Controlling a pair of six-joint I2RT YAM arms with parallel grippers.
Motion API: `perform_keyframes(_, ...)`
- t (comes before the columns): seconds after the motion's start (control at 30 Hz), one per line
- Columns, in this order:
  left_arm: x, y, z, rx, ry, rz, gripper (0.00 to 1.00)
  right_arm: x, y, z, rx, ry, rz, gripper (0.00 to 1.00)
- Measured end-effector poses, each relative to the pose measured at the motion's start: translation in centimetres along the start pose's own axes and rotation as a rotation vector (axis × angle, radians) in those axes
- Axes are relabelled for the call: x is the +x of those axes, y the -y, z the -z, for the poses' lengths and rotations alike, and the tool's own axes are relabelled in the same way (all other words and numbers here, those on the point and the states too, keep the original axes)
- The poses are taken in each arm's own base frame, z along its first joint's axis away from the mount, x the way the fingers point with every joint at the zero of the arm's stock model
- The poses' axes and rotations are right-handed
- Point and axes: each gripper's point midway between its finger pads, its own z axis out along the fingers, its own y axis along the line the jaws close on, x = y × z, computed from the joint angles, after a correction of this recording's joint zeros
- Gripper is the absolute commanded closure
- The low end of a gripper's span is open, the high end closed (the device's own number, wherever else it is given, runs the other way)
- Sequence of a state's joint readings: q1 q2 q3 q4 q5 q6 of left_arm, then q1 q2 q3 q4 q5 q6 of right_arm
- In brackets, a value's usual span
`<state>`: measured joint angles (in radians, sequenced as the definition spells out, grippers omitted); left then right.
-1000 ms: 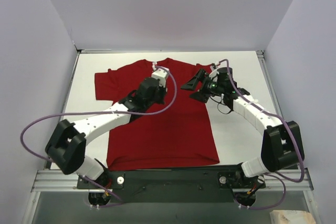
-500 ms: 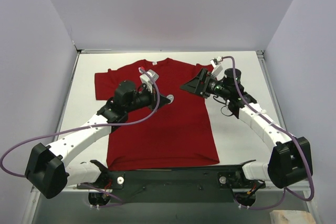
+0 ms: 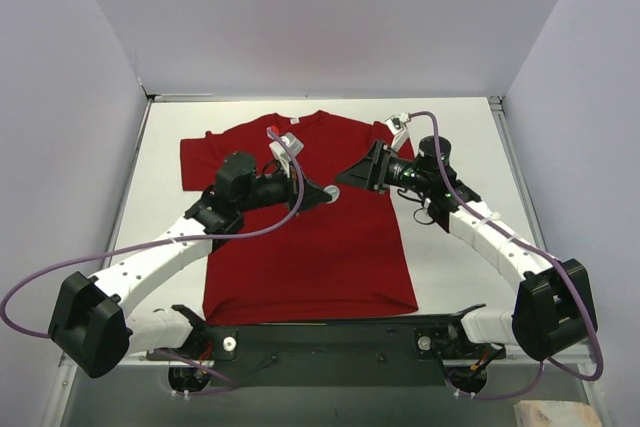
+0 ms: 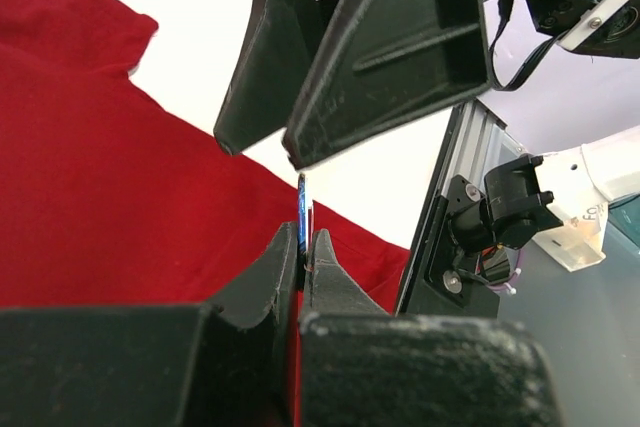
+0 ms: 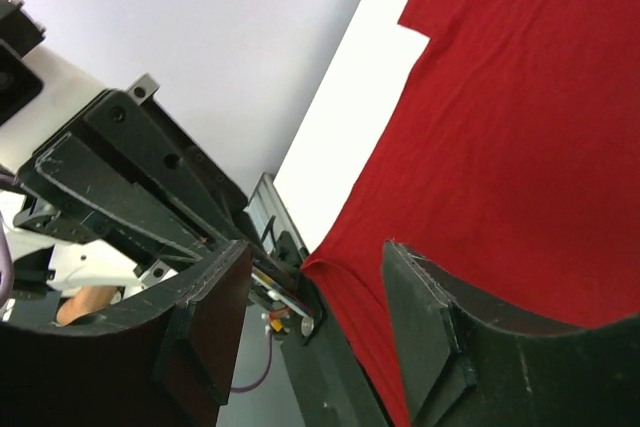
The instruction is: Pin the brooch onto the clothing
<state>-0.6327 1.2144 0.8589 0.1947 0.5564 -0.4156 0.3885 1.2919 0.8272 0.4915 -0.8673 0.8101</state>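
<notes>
Left gripper [image 4: 305,244] pinches the brooch [image 4: 302,203]; right gripper [image 5: 318,257] gapes wide.

1. Over the upper chest of the clothing [image 3: 300,257], left hand [image 3: 327,194] & right hand [image 3: 343,176] meet tip to tip. Slim gap only, no passage.
2. Left wrist view: right hand's spread fingers [image 4: 400,47] hang just above the left's pinched tips, w/ brooch [image 4: 303,215] edge-on in the gap.
3. Left arm [image 3: 170,245] crosses clothing's left side; right arm [image 3: 490,232] spans desk [image 3: 450,277] on the right.
4. Open room: near half of clothing, far desk corners.
5. Side walls [image 3: 70,97] hem in the desk.
</notes>
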Motion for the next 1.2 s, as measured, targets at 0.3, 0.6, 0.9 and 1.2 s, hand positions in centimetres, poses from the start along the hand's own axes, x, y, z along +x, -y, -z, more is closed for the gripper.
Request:
perform_keyframes(0.3, 0.5, -0.3, -0.1, 0.022, -0.024, 0.034, 1.00, 1.3, -1.3, -0.3, -0.052, -0.051, 0.020, 0.66)
perform_keyframes(0.6, 0.1, -0.3, 0.2, 0.044, -0.021, 0.050, 1.00, 2.0, -2.2, -0.4, -0.099, -0.084, 0.047, 0.72)
perform_keyframes(0.9, 0.0, 0.0, 0.5, 0.085, -0.035, 0.089, 0.96, 2.4, -2.4, -0.4, -0.135, -0.107, 0.084, 1.00)
perform_keyframes(1.2, -0.6, -0.6, 1.1, 0.073, -0.026, 0.092, 0.39, 1.9, -2.9, -0.5, -0.131, -0.071, 0.109, 1.00)
